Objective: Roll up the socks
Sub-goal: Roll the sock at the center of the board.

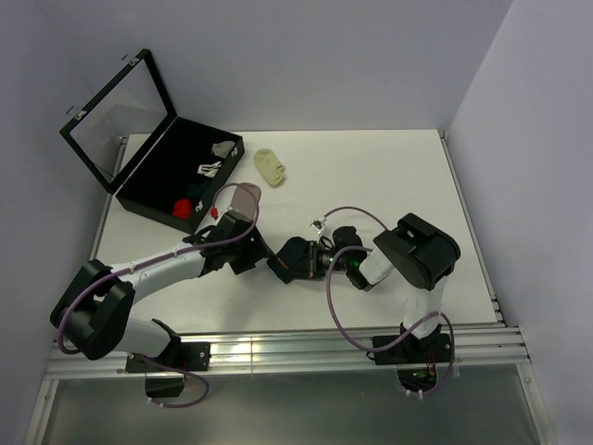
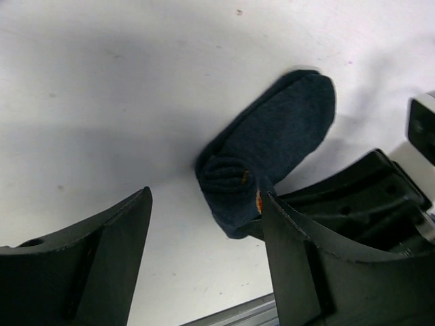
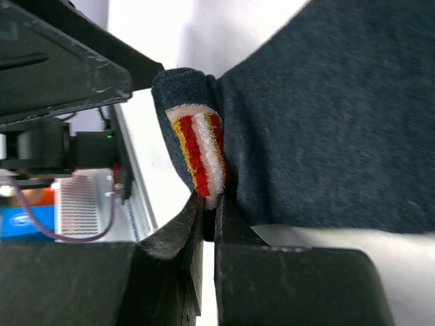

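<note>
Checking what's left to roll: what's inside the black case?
In the black case: small white-grey items and something red near its front corner. Whether more lies on the dark floor cannot be told.

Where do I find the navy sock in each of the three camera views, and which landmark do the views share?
Top external: navy sock low centre, mostly in view between the two grippers.
Left wrist: centre, rolled end at lower left.
Right wrist: fills the upper right.
Shared landmark: the right gripper, pinching the sock's striped end.
</note>
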`<action>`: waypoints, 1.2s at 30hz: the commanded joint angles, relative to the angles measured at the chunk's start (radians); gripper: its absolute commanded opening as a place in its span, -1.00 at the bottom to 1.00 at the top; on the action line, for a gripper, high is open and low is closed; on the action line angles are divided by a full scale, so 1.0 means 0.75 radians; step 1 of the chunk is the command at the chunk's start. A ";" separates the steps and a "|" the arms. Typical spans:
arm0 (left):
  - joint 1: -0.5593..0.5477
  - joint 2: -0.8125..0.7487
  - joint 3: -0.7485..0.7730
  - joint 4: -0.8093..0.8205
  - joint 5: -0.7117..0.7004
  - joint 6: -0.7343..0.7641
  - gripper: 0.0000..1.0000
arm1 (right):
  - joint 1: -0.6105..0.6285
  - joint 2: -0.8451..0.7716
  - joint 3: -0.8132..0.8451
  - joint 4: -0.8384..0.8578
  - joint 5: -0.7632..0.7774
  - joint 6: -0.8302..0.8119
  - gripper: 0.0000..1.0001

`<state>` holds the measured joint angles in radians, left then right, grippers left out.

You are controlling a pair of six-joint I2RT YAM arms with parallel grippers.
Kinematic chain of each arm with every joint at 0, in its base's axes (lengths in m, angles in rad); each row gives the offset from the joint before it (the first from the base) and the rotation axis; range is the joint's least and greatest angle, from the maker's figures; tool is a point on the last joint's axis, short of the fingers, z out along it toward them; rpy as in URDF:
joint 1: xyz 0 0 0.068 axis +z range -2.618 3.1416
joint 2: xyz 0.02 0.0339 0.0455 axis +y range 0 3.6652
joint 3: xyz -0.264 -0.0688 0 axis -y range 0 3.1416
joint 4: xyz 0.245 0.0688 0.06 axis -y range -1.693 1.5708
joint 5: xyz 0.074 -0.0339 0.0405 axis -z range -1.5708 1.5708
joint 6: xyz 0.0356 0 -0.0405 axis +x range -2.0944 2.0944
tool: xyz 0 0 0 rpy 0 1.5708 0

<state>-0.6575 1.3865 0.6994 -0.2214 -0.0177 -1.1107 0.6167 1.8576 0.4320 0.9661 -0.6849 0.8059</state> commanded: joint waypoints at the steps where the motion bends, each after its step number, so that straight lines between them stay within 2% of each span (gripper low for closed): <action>1: -0.013 0.021 -0.008 0.109 0.052 0.029 0.40 | -0.029 0.100 -0.061 0.053 -0.077 0.097 -1.00; 5: -0.017 0.080 0.010 0.115 0.054 0.045 0.33 | -0.045 0.133 -0.059 0.084 -0.093 0.126 -1.00; 14: -0.025 0.250 0.061 0.097 0.073 0.076 0.12 | -0.053 0.109 -0.028 -0.022 -0.067 0.087 -0.98; 22: -0.036 0.346 0.141 -0.013 0.044 0.111 -0.15 | -0.047 -0.149 0.035 -0.416 0.083 -0.133 -0.42; 26: -0.038 0.368 0.180 -0.075 0.030 0.125 -0.38 | -0.016 -0.337 0.097 -0.688 0.264 -0.268 -0.21; 29: -0.042 0.379 0.209 -0.099 0.030 0.141 -0.39 | 0.059 -0.499 0.164 -0.913 0.522 -0.391 -0.14; 30: -0.042 0.383 0.217 -0.114 0.030 0.153 -0.39 | 0.118 -0.562 0.181 -1.007 0.691 -0.446 -0.12; 34: -0.046 0.383 0.252 -0.136 0.030 0.170 -0.39 | 0.284 -0.638 0.266 -1.130 0.996 -0.565 -0.07; 36: -0.048 0.385 0.258 -0.142 0.030 0.174 -0.39 | 0.343 -0.630 0.295 -1.167 1.068 -0.626 -0.07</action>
<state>-0.6834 1.6520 0.8776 -0.2386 0.0326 -1.0283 0.8173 1.3979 0.6052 0.2146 -0.1078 0.4633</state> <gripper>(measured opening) 0.311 0.465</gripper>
